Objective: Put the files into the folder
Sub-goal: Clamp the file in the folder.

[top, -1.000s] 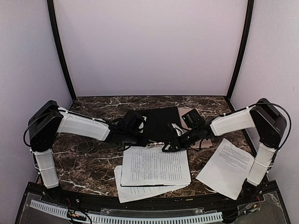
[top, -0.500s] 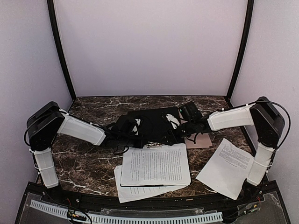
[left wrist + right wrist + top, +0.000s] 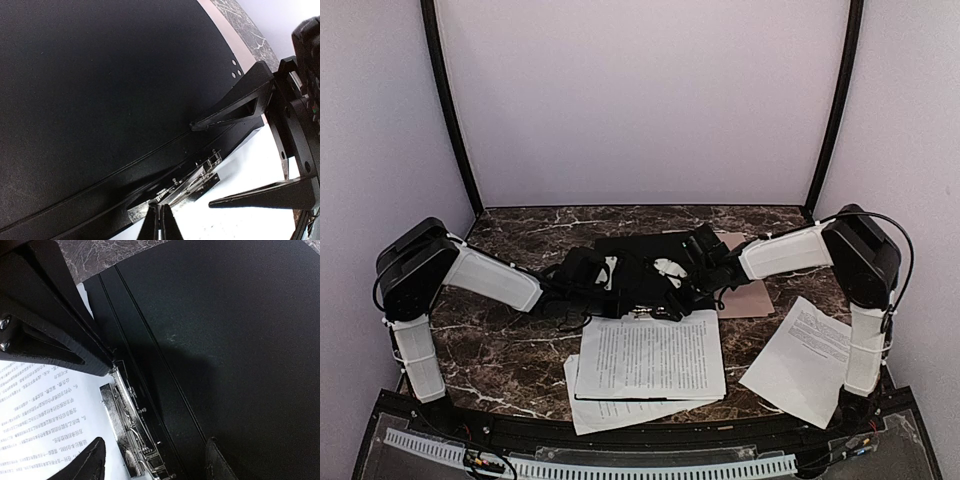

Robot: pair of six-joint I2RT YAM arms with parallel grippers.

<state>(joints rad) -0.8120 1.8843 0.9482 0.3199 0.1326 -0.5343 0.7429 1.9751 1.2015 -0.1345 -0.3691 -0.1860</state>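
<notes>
The folder (image 3: 638, 250) lies open across the table's middle; its inside is black (image 3: 100, 75) and a tan panel (image 3: 745, 292) shows at its right. A metal clip (image 3: 195, 182) sits at its spine. One printed sheet (image 3: 650, 355) lies on the near half, its top edge at the clip (image 3: 127, 432). A second sheet (image 3: 620, 410) sticks out beneath it, and a third (image 3: 805, 360) lies to the right. My left gripper (image 3: 161, 222) is shut, its tips touching the clip's end. My right gripper (image 3: 152, 465) hangs open above the clip, one finger over the paper, one over the black cover.
The dark marble table (image 3: 510, 350) ends at a black front rail (image 3: 620, 445). Pale walls and black corner posts (image 3: 448, 110) close in the back and sides. The two grippers are close together over the folder's spine.
The right arm has swung left and back, bringing its open gripper from the sheet's top right corner to over the folder's spine. The left gripper has barely shifted and stays shut.
</notes>
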